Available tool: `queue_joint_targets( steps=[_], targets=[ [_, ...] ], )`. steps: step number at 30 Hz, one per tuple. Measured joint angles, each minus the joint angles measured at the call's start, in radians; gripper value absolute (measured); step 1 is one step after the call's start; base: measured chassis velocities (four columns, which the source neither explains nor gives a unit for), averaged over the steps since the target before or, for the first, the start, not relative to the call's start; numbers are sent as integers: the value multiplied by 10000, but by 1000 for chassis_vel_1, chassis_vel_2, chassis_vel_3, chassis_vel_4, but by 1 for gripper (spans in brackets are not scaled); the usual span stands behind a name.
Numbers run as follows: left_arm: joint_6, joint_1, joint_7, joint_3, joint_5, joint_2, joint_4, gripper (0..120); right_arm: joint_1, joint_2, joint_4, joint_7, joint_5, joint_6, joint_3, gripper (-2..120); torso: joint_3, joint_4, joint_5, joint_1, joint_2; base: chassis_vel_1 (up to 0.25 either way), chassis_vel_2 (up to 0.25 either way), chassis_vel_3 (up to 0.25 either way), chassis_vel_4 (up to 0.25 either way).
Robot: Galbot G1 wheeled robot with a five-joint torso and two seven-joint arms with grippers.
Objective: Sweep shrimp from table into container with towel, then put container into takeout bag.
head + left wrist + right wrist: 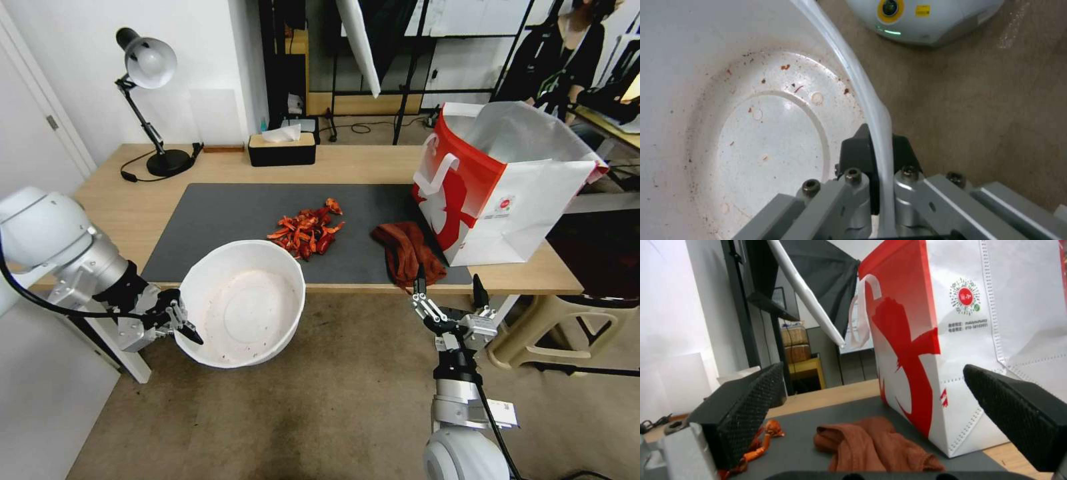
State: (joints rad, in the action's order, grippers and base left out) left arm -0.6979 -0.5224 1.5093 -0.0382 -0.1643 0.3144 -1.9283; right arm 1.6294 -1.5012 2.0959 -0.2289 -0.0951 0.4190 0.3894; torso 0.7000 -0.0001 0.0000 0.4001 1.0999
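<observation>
The red-orange shrimp (308, 231) lie heaped on the dark mat in the middle of the table (127, 207). My left gripper (189, 329) is shut on the rim of the white container (241, 312), holding it in front of the table's front edge; the left wrist view shows its fingers (858, 150) pinching the container (751, 126) wall. The rust-brown towel (407, 252) lies crumpled at the mat's front right, beside the takeout bag (497, 183). My right gripper (449, 288) hovers open just in front of the towel (871, 446), with the takeout bag (996, 340) behind it. A few shrimp (762, 443) show beside one finger.
A black tissue box (281, 148) and a desk lamp (150, 100) stand at the table's back. The bag stands open at the right end. Carpeted floor lies in front of the table, and a stool (567, 333) stands to the right below it.
</observation>
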Motion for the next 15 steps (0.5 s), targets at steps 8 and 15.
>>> queue_joint_targets(
  steps=[8,15],
  targets=[
    [-321,-681,82,224,584,627,121,0,174,0,179,-2,2,16,234,100,0,2,1,-1,0,0,0,0,0],
    [-669,-1558,195,494,1202,1203,305,0,247,-12,216,-9,10,31,359,100,0,0,0,-1,0,0,0,0,0]
  ],
)
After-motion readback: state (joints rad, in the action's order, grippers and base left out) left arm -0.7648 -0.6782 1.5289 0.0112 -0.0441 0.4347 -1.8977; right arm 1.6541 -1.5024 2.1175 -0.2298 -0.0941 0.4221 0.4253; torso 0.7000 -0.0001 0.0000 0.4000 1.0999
